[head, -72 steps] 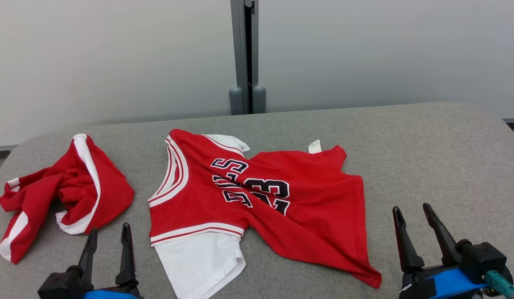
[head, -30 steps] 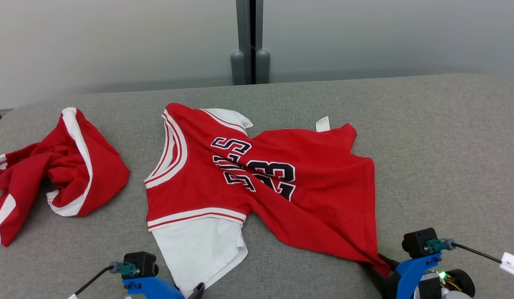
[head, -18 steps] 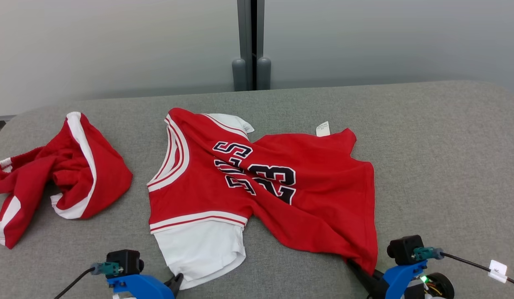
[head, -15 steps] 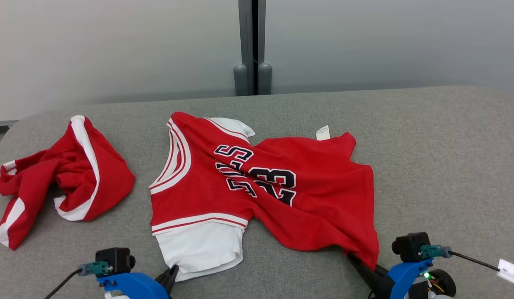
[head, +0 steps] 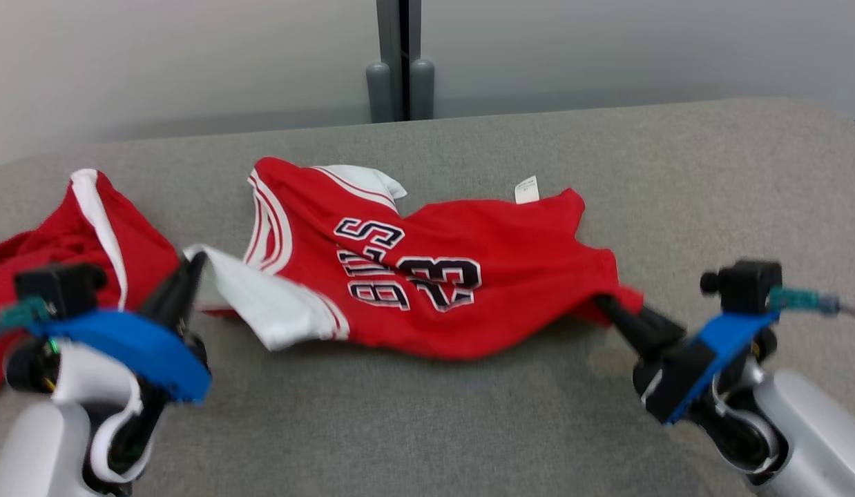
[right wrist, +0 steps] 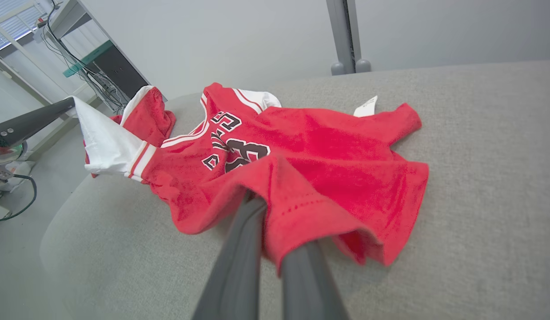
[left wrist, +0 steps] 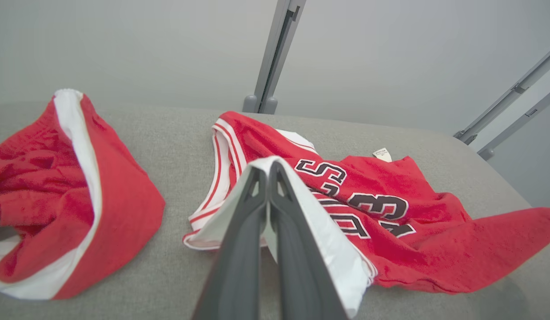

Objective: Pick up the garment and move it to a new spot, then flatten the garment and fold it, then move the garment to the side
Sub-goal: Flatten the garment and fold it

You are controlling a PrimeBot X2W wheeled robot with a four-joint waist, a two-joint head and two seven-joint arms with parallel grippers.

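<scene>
The garment (head: 427, 276) is a red jersey with white sleeves and a black "23", lying across the grey padded table (head: 711, 172). My left gripper (head: 195, 261) is shut on its white sleeve (left wrist: 319, 231), lifting that end off the table. In the left wrist view the left gripper (left wrist: 268, 166) has its fingers pressed together with white cloth pinched at the tips. My right gripper (head: 603, 304) is shut on the red hem corner at the right. Red cloth (right wrist: 328, 146) drapes over the right gripper (right wrist: 268, 213). The jersey's far edge still rests on the table.
A second red and white garment (head: 89, 221) lies crumpled at the table's left end, just behind my left arm. A grey post (head: 400, 62) stands against the wall behind the table. The table's rounded right corner (head: 835, 117) lies beyond my right arm.
Both grippers closed on the jersey's near edge, left on the white sleeve and right on the hem corner, then rose, lifting that edge off the table. The head camera also shifted.
</scene>
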